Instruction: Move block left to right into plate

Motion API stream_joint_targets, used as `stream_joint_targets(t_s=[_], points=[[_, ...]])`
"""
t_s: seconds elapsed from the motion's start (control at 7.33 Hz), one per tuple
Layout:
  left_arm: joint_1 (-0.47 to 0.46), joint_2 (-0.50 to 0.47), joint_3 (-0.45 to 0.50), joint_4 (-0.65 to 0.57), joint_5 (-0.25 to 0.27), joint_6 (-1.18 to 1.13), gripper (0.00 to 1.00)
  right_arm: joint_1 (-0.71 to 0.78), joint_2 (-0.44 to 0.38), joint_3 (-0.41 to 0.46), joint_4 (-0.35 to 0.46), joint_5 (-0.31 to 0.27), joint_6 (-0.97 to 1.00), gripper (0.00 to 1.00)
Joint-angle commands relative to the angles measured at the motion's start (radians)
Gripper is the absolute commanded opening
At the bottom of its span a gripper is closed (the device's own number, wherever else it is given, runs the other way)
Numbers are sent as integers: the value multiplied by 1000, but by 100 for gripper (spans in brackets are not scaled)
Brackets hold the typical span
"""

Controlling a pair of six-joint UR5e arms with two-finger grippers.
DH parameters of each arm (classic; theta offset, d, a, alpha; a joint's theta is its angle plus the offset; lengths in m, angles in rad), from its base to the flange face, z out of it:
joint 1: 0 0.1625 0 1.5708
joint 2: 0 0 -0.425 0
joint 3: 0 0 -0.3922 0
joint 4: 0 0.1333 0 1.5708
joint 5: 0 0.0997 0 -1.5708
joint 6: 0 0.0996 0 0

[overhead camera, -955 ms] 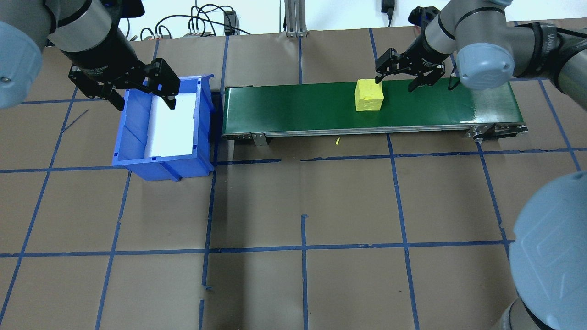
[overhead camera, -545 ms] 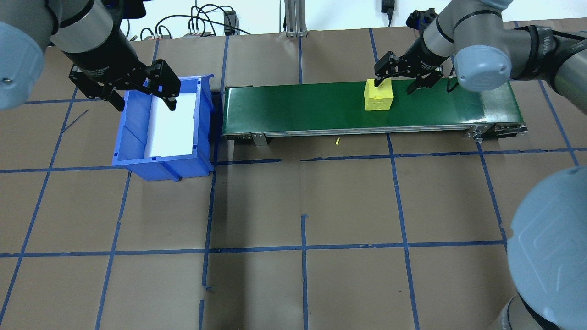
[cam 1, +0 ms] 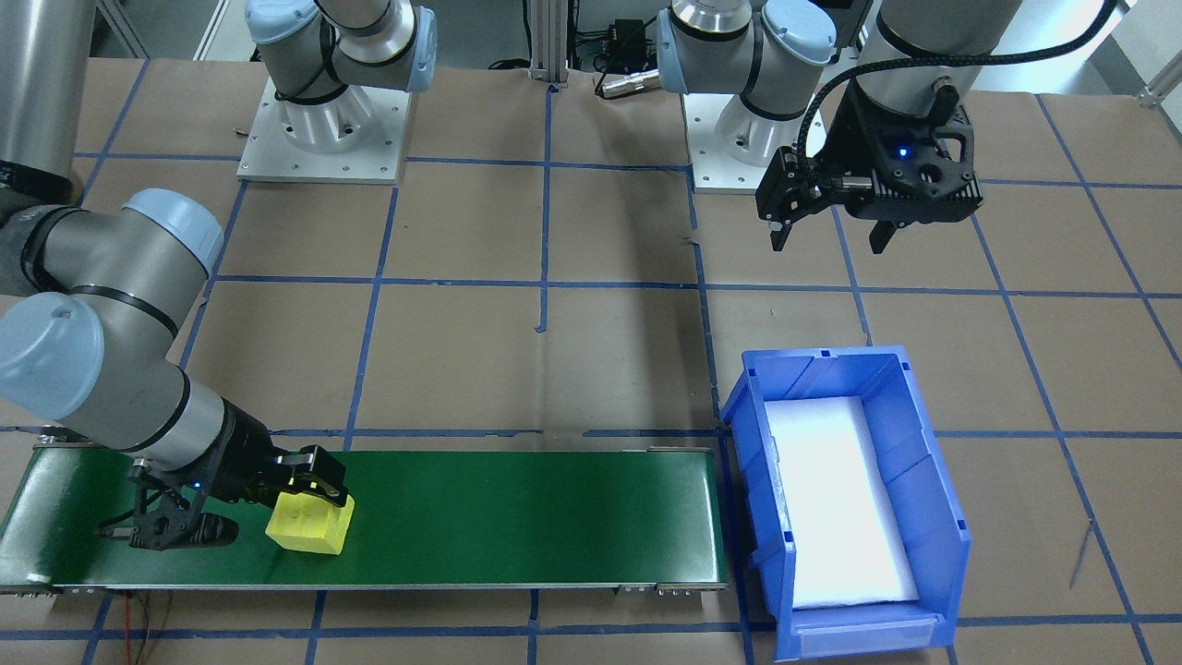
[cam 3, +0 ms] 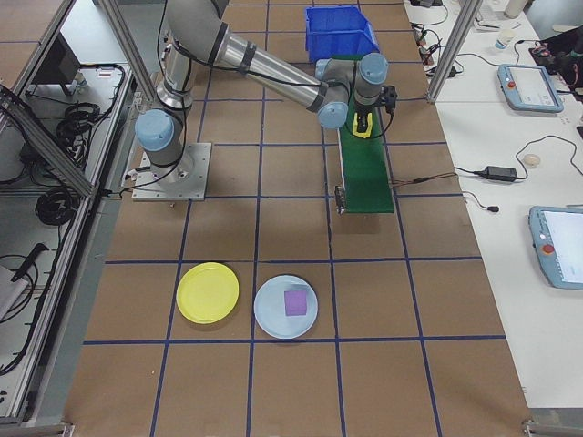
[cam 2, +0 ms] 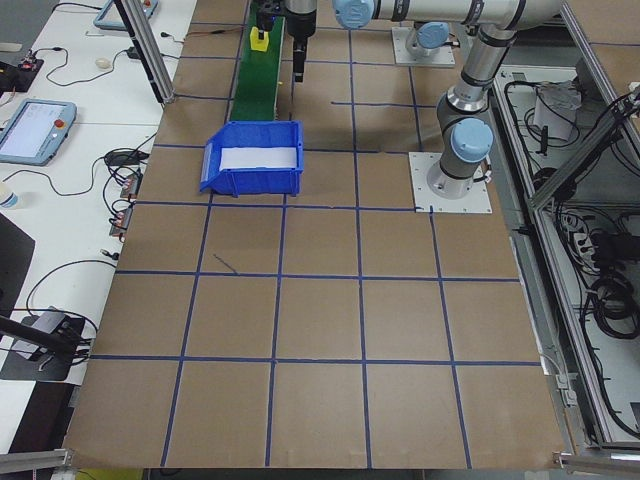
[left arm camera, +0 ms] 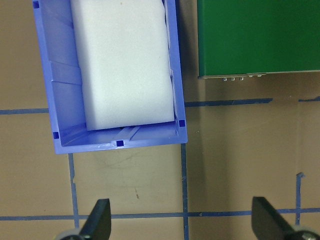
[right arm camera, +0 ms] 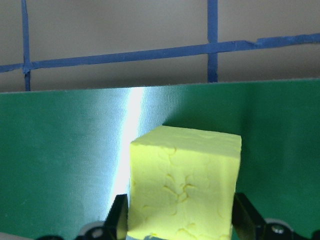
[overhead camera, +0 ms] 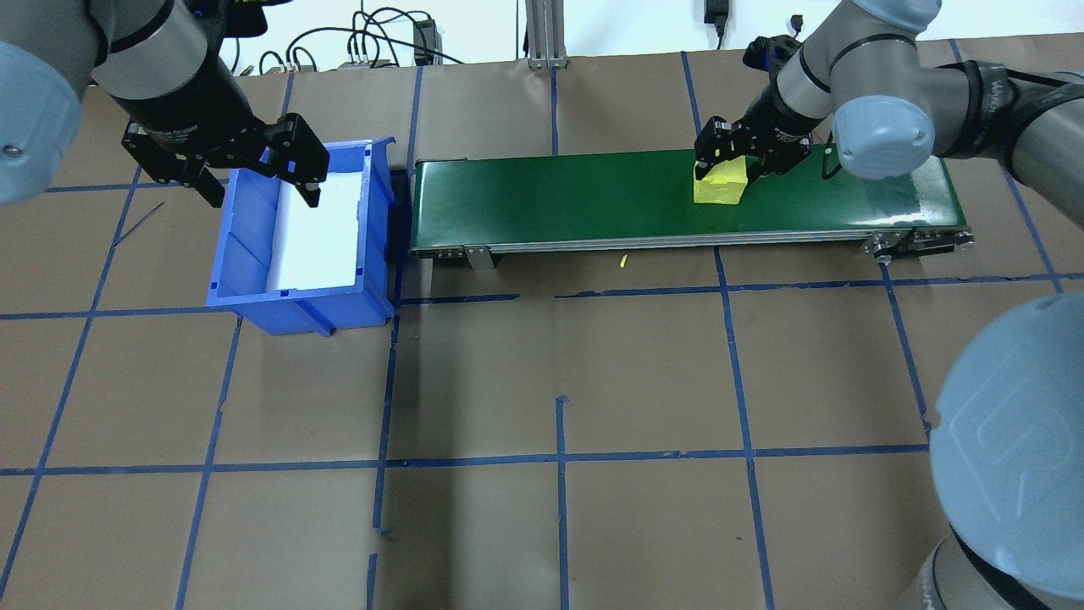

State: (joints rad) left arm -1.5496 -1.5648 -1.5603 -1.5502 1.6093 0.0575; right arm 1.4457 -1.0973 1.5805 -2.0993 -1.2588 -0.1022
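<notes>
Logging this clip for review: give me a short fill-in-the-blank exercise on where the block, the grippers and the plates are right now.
1. The yellow block sits on the green ____.
2. The fingers of the ____ gripper straddle the block.
3. The left gripper hangs open over the blue ____.
4. The purple cube lies on the pale blue plate; the yellow plate beside it is ____.

Missing words: conveyor belt; right; bin; empty

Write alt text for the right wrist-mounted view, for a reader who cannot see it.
A yellow foam block sits on a green conveyor belt, between the two fingers of the right end effector. Beyond the belt lies brown table marked with blue tape lines.
</notes>
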Motion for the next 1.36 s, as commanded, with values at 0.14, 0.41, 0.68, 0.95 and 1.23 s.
stream_joint_targets(t_s=[0.14,0.41,0.68,0.95,1.23], points=[[-3,0,2,-2,15,4,100,-31,-95,2,22,-205,-213,29],[-3,0,2,1,4,4,100,-185,-259,13,192,-397,-493,28],[-1,2,5,-1,14,2,100,-519,-343,65,367,-416,-789,29],[-3,2,-1,1,6,2,100,-890,-343,177,366,-406,-1133,29],[2,2,6,1,9,2,100,-1138,-340,322,243,-406,-1301,29]])
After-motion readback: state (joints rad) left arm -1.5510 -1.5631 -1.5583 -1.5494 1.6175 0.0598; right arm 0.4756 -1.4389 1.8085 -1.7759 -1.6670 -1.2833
